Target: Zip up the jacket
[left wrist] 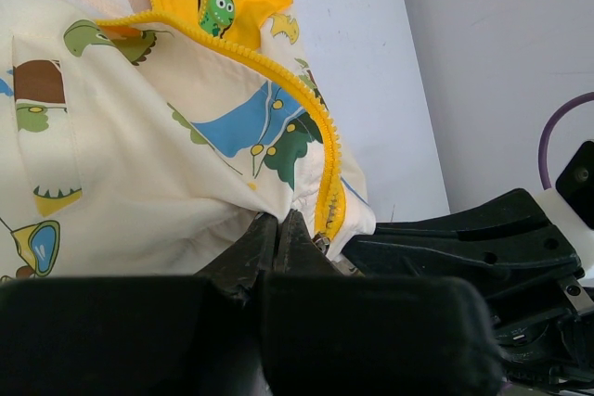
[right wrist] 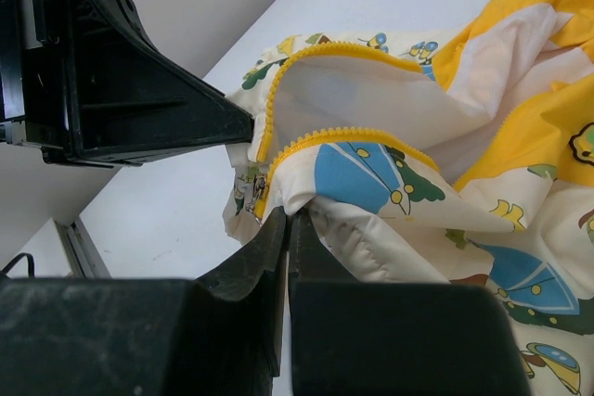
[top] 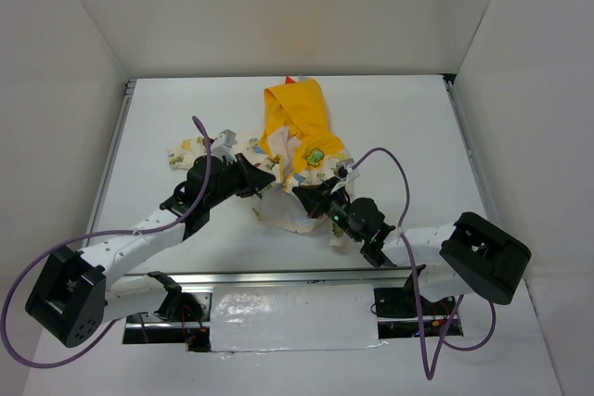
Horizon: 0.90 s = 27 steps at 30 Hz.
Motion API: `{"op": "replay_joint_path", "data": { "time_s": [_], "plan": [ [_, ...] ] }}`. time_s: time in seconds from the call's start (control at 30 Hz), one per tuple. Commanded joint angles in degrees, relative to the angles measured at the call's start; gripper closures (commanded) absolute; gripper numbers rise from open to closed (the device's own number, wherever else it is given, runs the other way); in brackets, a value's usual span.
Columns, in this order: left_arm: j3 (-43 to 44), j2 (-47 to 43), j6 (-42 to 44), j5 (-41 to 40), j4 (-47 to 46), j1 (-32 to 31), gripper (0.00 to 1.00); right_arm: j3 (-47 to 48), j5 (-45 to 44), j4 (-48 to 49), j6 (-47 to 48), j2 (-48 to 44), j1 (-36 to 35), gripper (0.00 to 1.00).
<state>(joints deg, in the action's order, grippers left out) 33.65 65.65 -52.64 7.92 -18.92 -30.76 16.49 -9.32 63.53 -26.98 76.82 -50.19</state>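
On the white table [top: 167, 118], enclosed by plain white walls, the jacket [top: 292, 162] is shown near the centre. Its yellow-orange hood [top: 297, 113] is turned toward the far edge, and its cream, cartoon-printed body is crumpled toward the arm bases. One sleeve [top: 186, 150] is spread out to the left.

The left arm [top: 148, 234] and the right arm [top: 418, 243] are seen reaching inward from the near edge, so that both grippers meet at the lower front of the garment, close beside each other.

The left gripper [left wrist: 278, 229] is pressed closed, with a fold of cream fabric pinched at its tips just beside the lower end of the zipper [left wrist: 316, 127]. The right gripper [right wrist: 286, 224] is likewise clamped closed on the cream fabric, directly below the other row of yellow teeth.

In the right wrist view the zipper is seen undone. Its two yellow tooth rows are parted around an opening of pale lining and converge only at the bottom, near the hem. There a small metal slider [right wrist: 251, 190] is visible at the low end of the teeth, between the two grippers. The tip of the left gripper is seen just beside that lower end of the teeth. A green dinosaur print [left wrist: 215, 8] is visible on the yellow fabric in the left wrist view.
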Motion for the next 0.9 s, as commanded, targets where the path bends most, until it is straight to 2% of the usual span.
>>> {"op": "replay_joint_path", "data": {
  "time_s": [0.0, 0.87],
  "plan": [
    [0.1, -0.3, 0.6, 0.4, -2.8, 0.1, 1.00, 1.8, 0.0, 1.6, 1.1, -1.5, 0.4, 1.00],
    [0.1, 0.8, 0.4, 1.6, -3.6, 0.1, 1.00, 2.4, 0.7, 0.9, 1.4, -2.2, 1.0, 1.00]
  ]
}}
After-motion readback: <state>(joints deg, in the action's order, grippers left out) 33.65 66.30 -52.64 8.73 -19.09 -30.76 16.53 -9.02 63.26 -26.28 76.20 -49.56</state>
